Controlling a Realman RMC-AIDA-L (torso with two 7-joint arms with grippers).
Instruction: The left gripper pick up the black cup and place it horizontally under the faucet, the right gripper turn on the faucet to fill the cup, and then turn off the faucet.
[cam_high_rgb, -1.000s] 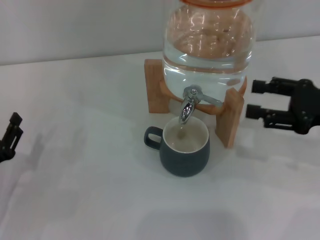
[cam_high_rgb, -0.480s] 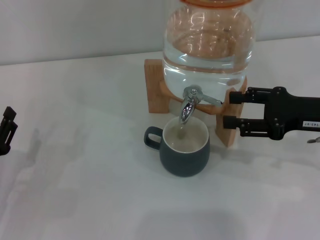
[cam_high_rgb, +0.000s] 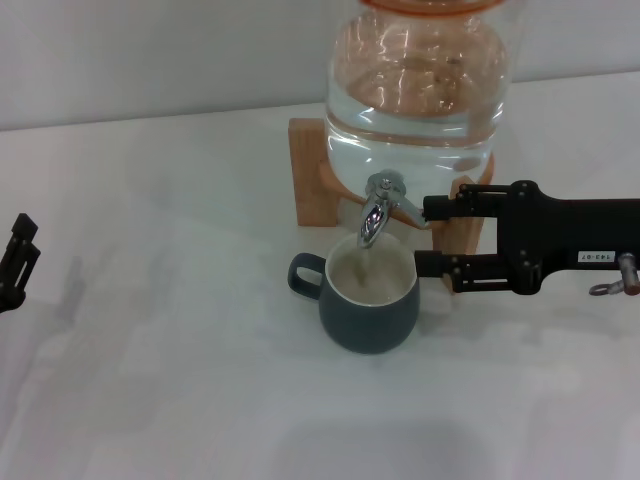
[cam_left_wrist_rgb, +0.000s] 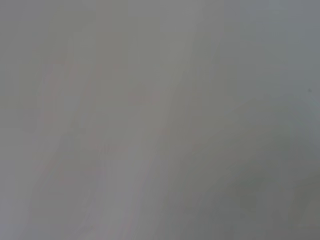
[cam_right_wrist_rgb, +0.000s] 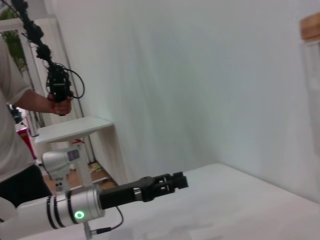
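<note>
The black cup (cam_high_rgb: 368, 303) stands upright on the white table, right under the faucet (cam_high_rgb: 377, 212), its handle to the left. It holds water, and a thin stream runs from the spout into it. The faucet's lever (cam_high_rgb: 412, 208) sticks out to the right. My right gripper (cam_high_rgb: 424, 238) is open, level with the faucet and just right of the cup; its upper finger tip is at the lever's end. My left gripper (cam_high_rgb: 17, 258) is at the far left table edge, away from the cup. It also shows in the right wrist view (cam_right_wrist_rgb: 169, 183).
The clear glass water jar (cam_high_rgb: 418, 90) stands on a wooden stand (cam_high_rgb: 313, 185) at the back centre. The right gripper lies across the stand's right leg (cam_high_rgb: 462, 232). A person holding a device (cam_right_wrist_rgb: 56, 82) stands beyond the table.
My right gripper has moved left, from right of the stand up to the faucet's lever. My left gripper has drawn slightly farther left. The cup has not moved.
</note>
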